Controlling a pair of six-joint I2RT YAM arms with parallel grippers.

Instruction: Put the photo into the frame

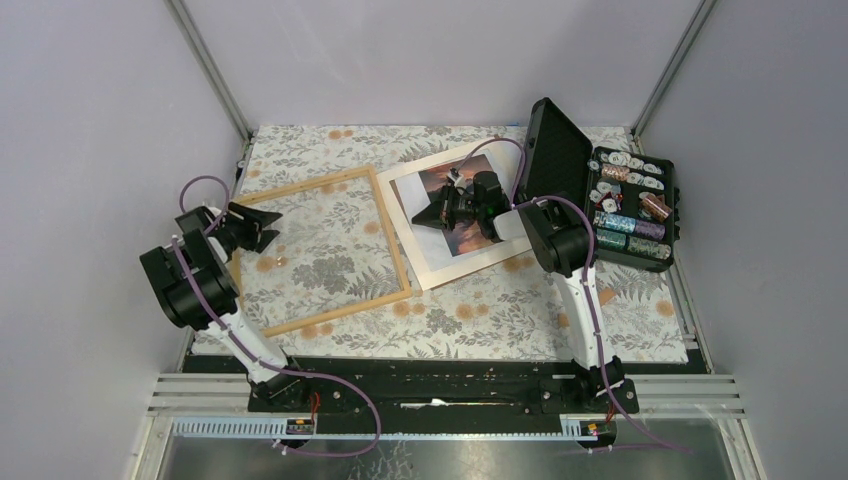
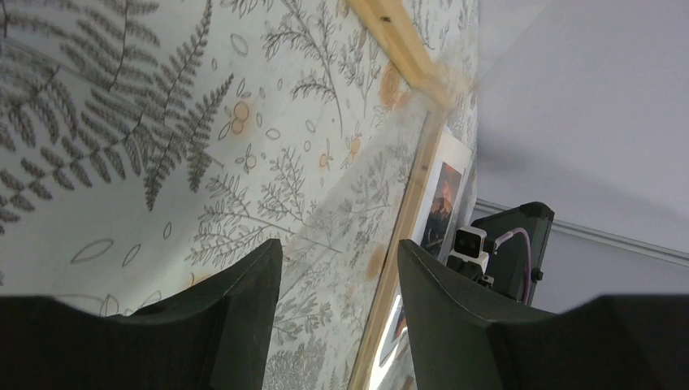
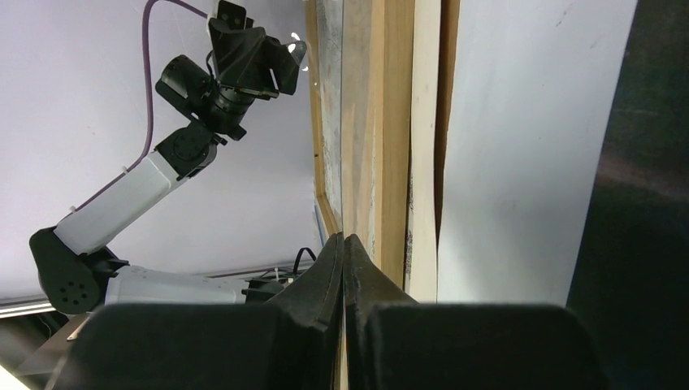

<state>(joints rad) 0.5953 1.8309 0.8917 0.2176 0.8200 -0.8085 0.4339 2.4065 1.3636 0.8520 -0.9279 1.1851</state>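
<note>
**While the photo [image 1: 436,184] lies outside the frame [image 1: 302,185], the placing is not yet begun**

Because it rests flat on a pale sheet [image 1: 440,272] just beside the frame's right rail, the print offers no raised edge for a finger to catch. The right gripper [image 3: 344,244] hangs over the photo, pointing toward the frame, with its fingers pressed together. Nothing shows between them, though paper this thin could hide there, so I cannot tell whether it pinches anything. At the frame's left rail, near the far corner, the left gripper [image 2: 340,256] has its jaws spread, and nothing is held in the gap.

The print looks light, thin and floppy. It would likely sag if lifted by one corner, crease under a hard squeeze, and mark on its printed face. The safest hold is probably the white border on the side nearest the frame, once that edge has been nudged past the sheet so a finger can get beneath it. The frame looks stiff and light and is apt to skid on the cloth, so steadying its left rail should help.
</note>
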